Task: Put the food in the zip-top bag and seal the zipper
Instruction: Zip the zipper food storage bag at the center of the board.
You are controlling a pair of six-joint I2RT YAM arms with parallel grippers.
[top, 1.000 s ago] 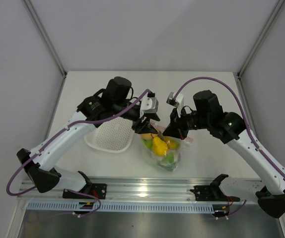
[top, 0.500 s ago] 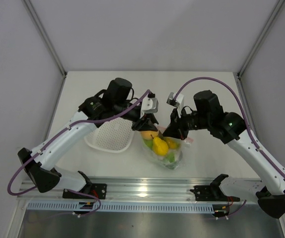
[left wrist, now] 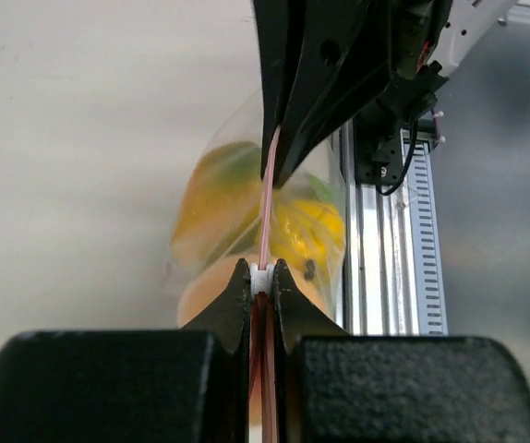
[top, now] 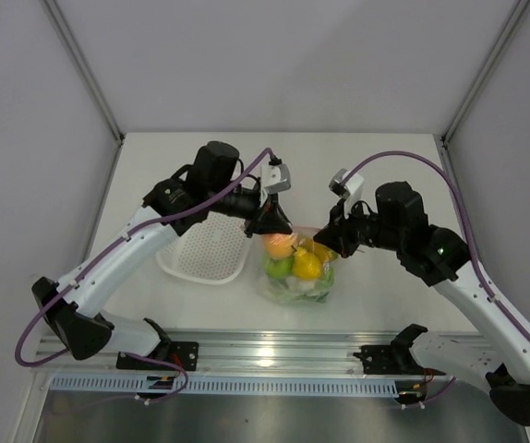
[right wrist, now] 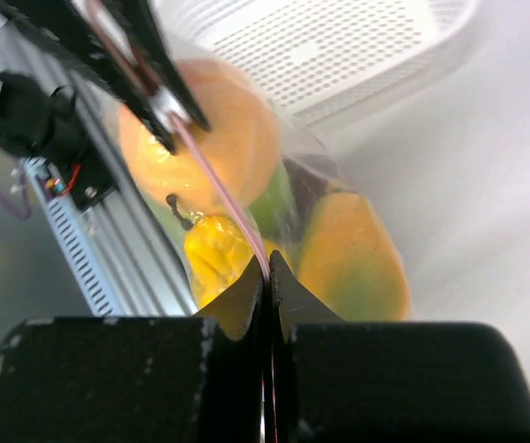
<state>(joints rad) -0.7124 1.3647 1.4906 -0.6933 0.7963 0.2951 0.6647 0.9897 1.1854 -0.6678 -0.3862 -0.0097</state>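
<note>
The clear zip-top bag (top: pixel 297 269) hangs between my two grippers just above the table. Inside it is the food: an orange fruit (top: pixel 280 245), a green fruit (top: pixel 279 268) and a yellow fruit (top: pixel 307 265). The pink zipper (left wrist: pixel 267 198) runs taut from one gripper to the other. My left gripper (left wrist: pixel 262 275) is shut on the zipper at its small white slider. At the zipper's (right wrist: pixel 214 175) other end my right gripper (right wrist: pixel 267 266) is shut on the strip. From above, the left gripper (top: pixel 274 228) and right gripper (top: pixel 325 242) face each other over the bag.
A white perforated basket (top: pixel 205 254) lies left of the bag, under the left arm. The metal rail (top: pixel 274 351) with both arm bases runs along the table's near edge, close below the bag.
The left gripper has shut on the zipper. Both grippers drew apart, the right one moving right, and the bag now hangs more upright between them.
</note>
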